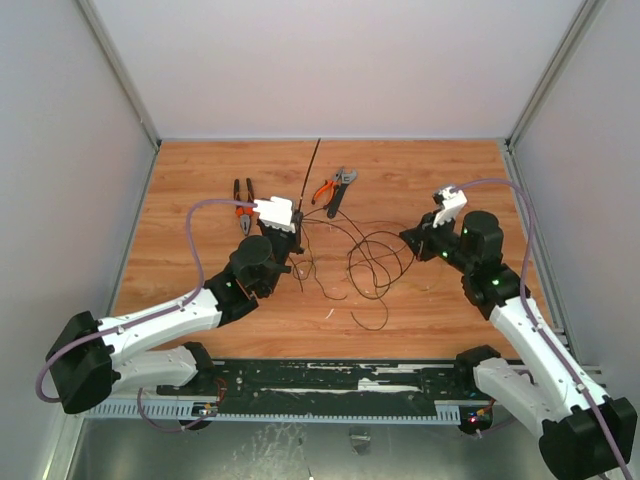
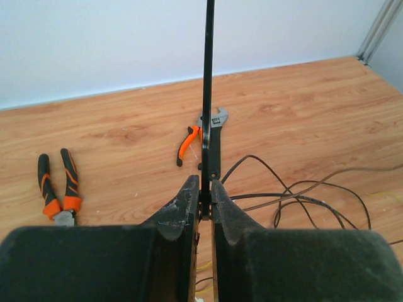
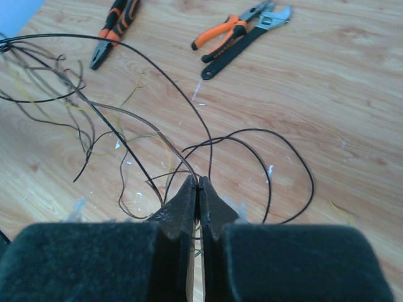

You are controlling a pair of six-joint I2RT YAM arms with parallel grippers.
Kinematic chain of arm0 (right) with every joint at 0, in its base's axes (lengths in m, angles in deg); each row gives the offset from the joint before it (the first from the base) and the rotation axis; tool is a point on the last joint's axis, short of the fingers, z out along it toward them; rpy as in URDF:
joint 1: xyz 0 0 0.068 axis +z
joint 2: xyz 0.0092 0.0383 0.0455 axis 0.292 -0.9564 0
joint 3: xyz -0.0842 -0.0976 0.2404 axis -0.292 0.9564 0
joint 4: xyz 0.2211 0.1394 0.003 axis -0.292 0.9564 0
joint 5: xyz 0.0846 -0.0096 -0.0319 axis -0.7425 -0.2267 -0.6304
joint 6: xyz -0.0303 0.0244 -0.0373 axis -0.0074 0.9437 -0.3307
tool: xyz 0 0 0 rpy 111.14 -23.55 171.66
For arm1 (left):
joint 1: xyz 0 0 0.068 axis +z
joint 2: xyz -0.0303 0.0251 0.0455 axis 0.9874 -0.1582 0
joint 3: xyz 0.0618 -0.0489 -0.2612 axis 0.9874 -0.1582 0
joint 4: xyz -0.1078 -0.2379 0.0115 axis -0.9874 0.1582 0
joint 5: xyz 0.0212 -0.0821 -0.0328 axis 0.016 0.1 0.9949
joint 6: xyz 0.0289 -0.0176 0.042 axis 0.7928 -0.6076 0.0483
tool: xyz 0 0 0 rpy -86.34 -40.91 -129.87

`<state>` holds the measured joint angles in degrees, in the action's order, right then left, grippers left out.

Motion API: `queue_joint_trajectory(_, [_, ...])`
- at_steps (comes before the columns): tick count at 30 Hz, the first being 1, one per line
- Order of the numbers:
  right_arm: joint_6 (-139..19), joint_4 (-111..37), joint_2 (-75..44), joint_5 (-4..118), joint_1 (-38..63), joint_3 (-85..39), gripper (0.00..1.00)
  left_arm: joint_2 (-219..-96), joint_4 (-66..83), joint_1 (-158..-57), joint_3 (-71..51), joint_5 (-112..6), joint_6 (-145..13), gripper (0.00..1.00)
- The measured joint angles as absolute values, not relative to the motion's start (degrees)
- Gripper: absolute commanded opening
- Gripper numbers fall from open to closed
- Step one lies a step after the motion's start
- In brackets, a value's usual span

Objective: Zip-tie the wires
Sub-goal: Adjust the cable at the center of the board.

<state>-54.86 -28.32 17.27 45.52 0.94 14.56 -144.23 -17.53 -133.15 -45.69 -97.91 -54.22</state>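
The zip tie [image 1: 309, 178] is a straight black strip that points toward the back wall. My left gripper [image 1: 297, 232] is shut on its near end; in the left wrist view the zip tie [image 2: 208, 75] rises straight up from between the closed fingers of the gripper [image 2: 206, 186]. The wires [image 1: 370, 262] lie as loose thin loops at the table's middle, between the two arms. My right gripper [image 1: 413, 243] is at their right side. In the right wrist view this gripper [image 3: 199, 183] is shut on strands of the wires [image 3: 252, 130], which spread away to the left.
Orange-handled pliers [image 1: 243, 203] lie at the back left. A second pair of orange pliers [image 1: 323, 188] and a black adjustable wrench [image 1: 340, 190] lie just behind the wires. White walls enclose the wooden table [image 1: 200, 170].
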Motion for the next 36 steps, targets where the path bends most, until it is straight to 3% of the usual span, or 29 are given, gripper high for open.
queue_joint_trajectory(12, [-52.94,-26.02,17.4,49.22,-6.17,16.35,0.0,-143.7,-17.51,-133.04,-45.69,-97.91,-54.22,0.0])
queue_joint_trajectory(32, [-52.46,-25.61,16.96,49.06,-7.68,18.32,0.0,-143.4,-17.2,-132.78,-45.69,-97.89,-54.37,0.0])
queue_joint_trajectory(36, [-53.02,-25.69,16.17,46.27,-7.76,18.34,0.25,-143.2,-17.11,-132.78,-45.69,-97.87,-54.44,0.0])
